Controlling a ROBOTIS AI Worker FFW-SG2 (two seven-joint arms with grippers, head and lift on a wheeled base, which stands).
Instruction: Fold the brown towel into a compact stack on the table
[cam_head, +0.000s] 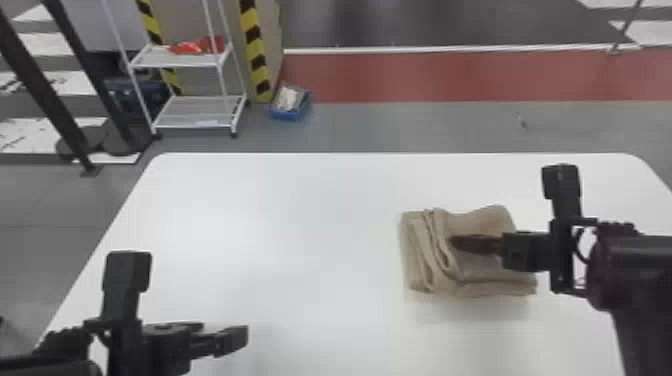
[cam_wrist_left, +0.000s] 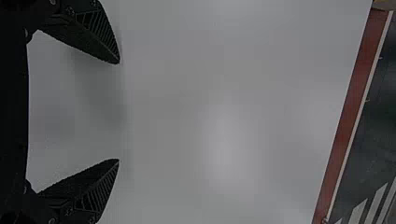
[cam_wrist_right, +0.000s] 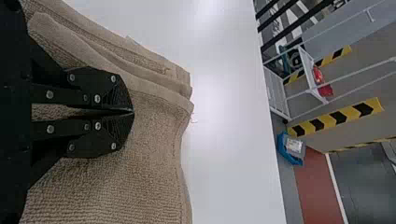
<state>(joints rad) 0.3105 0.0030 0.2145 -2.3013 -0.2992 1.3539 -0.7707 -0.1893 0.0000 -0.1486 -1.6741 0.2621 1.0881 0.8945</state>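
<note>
The brown towel (cam_head: 485, 275) lies folded in several layers on the right half of the white table (cam_head: 300, 240), its left part showing bunched, wavy folds. Over the middle of the towel is my right gripper (cam_head: 455, 243); in the right wrist view the right gripper (cam_wrist_right: 132, 112) has its fingertips together above the towel (cam_wrist_right: 140, 172), and no cloth can be made out between the tips. At the table's near left, apart from the towel, is my left gripper (cam_head: 225, 332). The left wrist view has the left gripper (cam_wrist_left: 119, 112) open over bare tabletop.
Beyond the table's far edge stand a white wire shelf (cam_head: 192, 107) with red items and a blue bin (cam_head: 291, 102) on the floor. Dark posts (cam_head: 50, 95) rise at the far left. Bare tabletop separates the two grippers.
</note>
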